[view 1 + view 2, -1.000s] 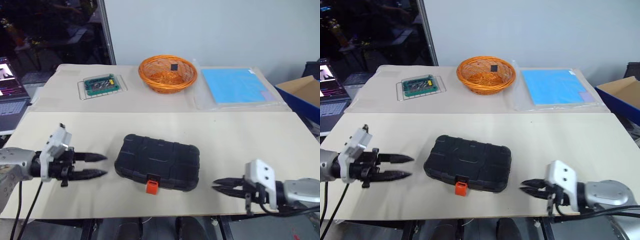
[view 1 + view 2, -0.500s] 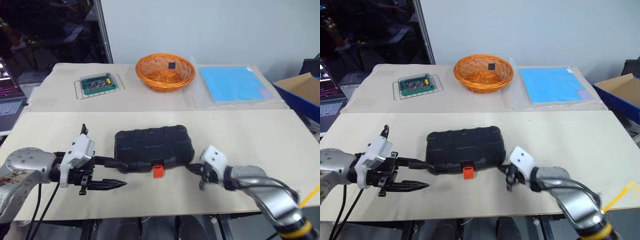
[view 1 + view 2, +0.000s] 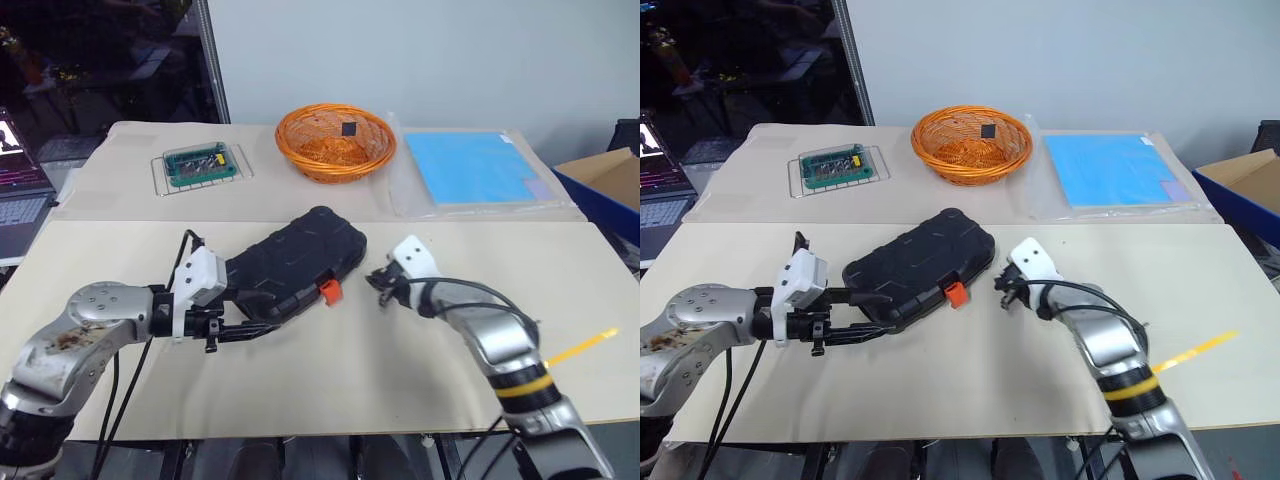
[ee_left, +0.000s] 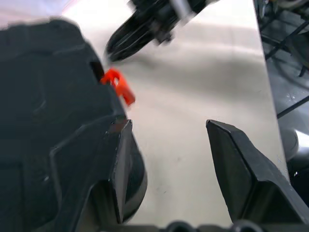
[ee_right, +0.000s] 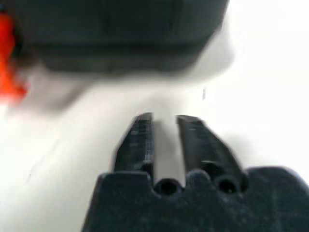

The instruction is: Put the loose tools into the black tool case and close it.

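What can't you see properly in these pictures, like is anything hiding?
- Inside of the black tool case: hidden in every view; its lid is shut.
- Left gripper: in the eye views its upper finger blends into the dark case, so contact cannot be told.
- The small dark thing in the orange wire basket: too small to identify.
- Orange latch: blurred and cut off by the right wrist view's edge.

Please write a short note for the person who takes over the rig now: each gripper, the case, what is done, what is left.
Left gripper: open, one finger against the black tool case.
Right gripper: slightly open, holding nothing, near the case's orange latch.
Case: on the near table, lid closed, lying askew.
Done: no tool packing can be confirmed.
Left: check the contents, then make sure that the latch is fastened.
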Robot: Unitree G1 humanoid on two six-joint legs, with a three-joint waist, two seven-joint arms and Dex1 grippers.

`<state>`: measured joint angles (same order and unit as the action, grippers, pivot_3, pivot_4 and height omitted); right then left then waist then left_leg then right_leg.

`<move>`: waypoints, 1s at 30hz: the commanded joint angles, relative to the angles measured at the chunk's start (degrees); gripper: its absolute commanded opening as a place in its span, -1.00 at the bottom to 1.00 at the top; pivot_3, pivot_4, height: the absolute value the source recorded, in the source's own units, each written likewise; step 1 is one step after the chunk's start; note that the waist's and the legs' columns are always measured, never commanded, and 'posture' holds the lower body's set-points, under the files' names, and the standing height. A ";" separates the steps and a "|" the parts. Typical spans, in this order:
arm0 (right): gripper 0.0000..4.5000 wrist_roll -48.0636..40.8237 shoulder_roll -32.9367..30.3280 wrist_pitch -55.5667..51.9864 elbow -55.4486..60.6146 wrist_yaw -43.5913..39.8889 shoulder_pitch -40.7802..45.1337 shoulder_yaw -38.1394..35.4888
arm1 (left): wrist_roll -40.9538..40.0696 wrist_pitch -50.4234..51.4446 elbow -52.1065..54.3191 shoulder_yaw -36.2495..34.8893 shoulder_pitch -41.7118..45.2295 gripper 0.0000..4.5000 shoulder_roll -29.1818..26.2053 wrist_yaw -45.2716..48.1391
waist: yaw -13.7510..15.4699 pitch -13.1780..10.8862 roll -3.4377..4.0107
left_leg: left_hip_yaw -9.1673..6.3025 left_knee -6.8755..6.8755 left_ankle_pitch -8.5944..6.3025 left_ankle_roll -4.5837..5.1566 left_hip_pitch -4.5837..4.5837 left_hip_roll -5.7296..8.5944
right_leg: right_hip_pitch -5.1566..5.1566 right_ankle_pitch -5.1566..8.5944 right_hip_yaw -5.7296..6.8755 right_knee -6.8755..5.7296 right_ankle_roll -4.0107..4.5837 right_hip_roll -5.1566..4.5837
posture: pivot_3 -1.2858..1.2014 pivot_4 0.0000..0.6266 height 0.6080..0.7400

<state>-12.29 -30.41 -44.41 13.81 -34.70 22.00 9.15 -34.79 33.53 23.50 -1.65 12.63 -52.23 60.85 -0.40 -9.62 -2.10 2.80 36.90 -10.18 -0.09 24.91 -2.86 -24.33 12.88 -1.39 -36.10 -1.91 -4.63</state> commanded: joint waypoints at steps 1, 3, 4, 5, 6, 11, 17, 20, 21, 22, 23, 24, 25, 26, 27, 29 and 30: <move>0.16 -7.90 0.61 -8.23 12.77 -1.61 -1.24 -3.52 | 2.75 -1.46 -1.32 2.43 0.99 0.16 -0.33 1.68 | -0.48 0.00 0.00 | 0.00 0.00 0.00 0.00 -0.01 -0.04 | 0.00 0.00 -0.01 -0.01 0.01 0.05 | 0.03 -0.52 1.00; 0.44 -9.65 2.59 -11.33 15.60 0.02 -1.35 -3.43 | 4.76 -1.06 -2.60 4.50 1.16 0.16 -0.19 1.51 | -0.83 0.00 0.00 | 0.01 0.01 0.00 0.00 -0.09 -0.13 | 0.01 0.04 -0.11 0.00 -0.05 0.18 | 0.03 -0.52 1.00; 0.61 -9.86 3.81 -12.14 16.05 1.05 -1.19 -2.65 | 6.27 -1.73 -3.44 5.44 1.42 0.16 0.28 1.00 | -0.79 0.00 0.00 | 0.01 0.01 0.00 -0.01 -0.19 -0.15 | 0.06 0.07 -0.12 -0.02 -0.08 0.20 | 0.03 -0.52 1.00; 0.75 -9.78 4.86 -12.73 16.04 1.99 -0.96 -1.99 | 6.90 -1.97 -3.87 5.95 1.65 0.16 0.66 0.76 | -0.65 0.00 0.00 | 0.00 0.01 0.00 -0.01 -0.29 -0.17 | 0.11 0.13 -0.12 -0.09 -0.13 0.21 | 0.03 -0.52 1.00; 0.91 -9.21 5.96 -12.66 15.45 3.08 -0.63 -1.03 | 6.94 -1.85 -4.01 6.21 1.95 0.16 1.09 0.64 | -0.51 0.00 0.00 | -0.01 0.01 0.00 -0.01 -0.36 -0.17 | 0.15 0.17 -0.12 -0.11 -0.17 0.22 | 0.03 -0.52 1.00; 0.99 -7.59 10.31 -12.17 12.87 7.06 1.82 2.26 | 6.22 -1.00 -3.63 5.71 2.64 0.16 2.76 -0.07 | -0.40 0.00 0.00 | 0.08 0.03 0.04 -0.06 -0.46 -0.15 | 0.18 0.28 -0.25 -0.12 0.11 0.20 | 0.03 -0.52 1.00; 0.99 -5.73 12.24 -11.51 8.28 9.09 3.68 4.53 | 5.86 -0.91 -2.33 5.09 2.33 0.16 3.54 -0.53 | -0.27 0.01 -0.01 | 0.12 0.03 0.04 -0.06 -0.36 -0.12 | 0.12 0.05 -0.33 -0.12 -0.05 0.20 | 0.03 -0.52 1.00; 0.99 -5.36 12.22 -11.80 7.01 9.20 3.78 5.22 | 5.82 -0.49 -1.95 4.68 2.08 0.16 3.38 -0.85 | -0.34 0.01 -0.01 | 0.13 0.03 0.04 -0.06 -0.31 -0.11 | 0.09 0.01 -0.34 -0.10 0.02 0.20 | 0.03 -0.52 1.00; 0.99 -5.21 12.14 -11.72 6.80 9.10 3.81 5.53 | 5.78 -0.32 -1.80 4.55 2.01 0.16 3.38 -1.05 | -0.35 0.01 -0.01 | 0.13 0.03 0.04 -0.06 -0.30 -0.11 | 0.08 0.01 -0.34 -0.10 0.02 0.20 | 0.03 -0.52 1.00; 0.99 -5.07 12.10 -11.63 6.66 9.01 3.82 5.75 | 5.74 -0.21 -1.70 4.47 1.96 0.16 3.38 -1.19 | -0.35 0.01 -0.01 | 0.12 0.03 0.04 -0.06 -0.31 -0.11 | 0.08 0.02 -0.34 -0.11 0.01 0.21 | 0.03 -0.52 1.00; 0.89 -4.91 12.12 -11.48 6.50 8.97 3.86 5.89 | 5.70 -0.12 -1.63 4.44 1.93 0.16 3.40 -1.30 | -0.36 0.01 -0.01 | 0.11 0.03 0.04 -0.06 -0.31 -0.11 | 0.07 0.03 -0.34 -0.11 -0.01 0.21 | 0.03 -0.52 1.00; 0.77 -4.78 12.34 -11.16 6.24 8.96 3.93 5.89 | 5.67 -0.07 -1.49 4.41 1.85 0.16 3.43 -1.44 | -0.36 0.01 -0.01 | 0.11 0.03 0.03 -0.06 -0.31 -0.12 | 0.07 0.05 -0.34 -0.12 -0.04 0.22 | 0.03 -0.52 1.00; 0.72 -4.69 12.52 -10.95 6.07 8.95 3.98 5.85 | 5.66 -0.05 -1.40 4.40 1.79 0.16 3.43 -1.52 | -0.37 0.01 -0.01 | 0.11 0.03 0.04 -0.06 -0.31 -0.12 | 0.08 0.05 -0.34 -0.12 -0.05 0.22 | 0.03 -0.52 1.00; 0.53 -4.52 12.79 -10.63 5.76 9.01 4.17 5.85 | 5.59 0.02 -1.32 4.34 1.72 0.16 3.45 -1.67 | -0.37 0.01 -0.01 | 0.11 0.03 0.04 -0.06 -0.31 -0.12 | 0.08 0.05 -0.34 -0.11 -0.05 0.22 | 0.03 -0.52 1.00; 0.39 -4.41 12.96 -10.40 5.55 9.02 4.31 5.88 | 5.54 0.08 -1.27 4.28 1.66 0.16 3.47 -1.79 | -0.37 0.01 -0.01 | 0.11 0.03 0.04 -0.06 -0.31 -0.11 | 0.08 0.05 -0.34 -0.11 -0.06 0.21 | 0.03 -0.52 1.00; 0.07 -4.14 13.16 -9.95 5.24 8.98 4.49 6.02 | 5.47 0.16 -1.21 4.19 1.57 0.16 3.50 -1.96 | -0.40 0.01 -0.01 | 0.11 0.03 0.04 -0.06 -0.31 -0.11 | 0.08 0.05 -0.34 -0.11 -0.06 0.22 | 0.03 -0.52 1.00; -0.05 -3.99 13.23 -9.81 5.14 8.93 4.51 6.06 | 5.48 0.19 -1.19 4.18 1.54 0.16 3.49 -2.00 | -0.41 0.01 -0.01 | 0.11 0.03 0.03 -0.06 -0.31 -0.12 | 0.07 0.05 -0.34 -0.11 -0.06 0.22 | 0.03 -0.52 1.00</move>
<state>-16.54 -17.28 -56.19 17.96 -25.75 25.08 15.39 -29.25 33.38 21.44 3.37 14.69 -48.71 59.08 -0.81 -9.61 -2.11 2.91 36.93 -10.14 -0.15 24.61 -2.98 -24.26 12.94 -1.74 -36.21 -1.97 -4.41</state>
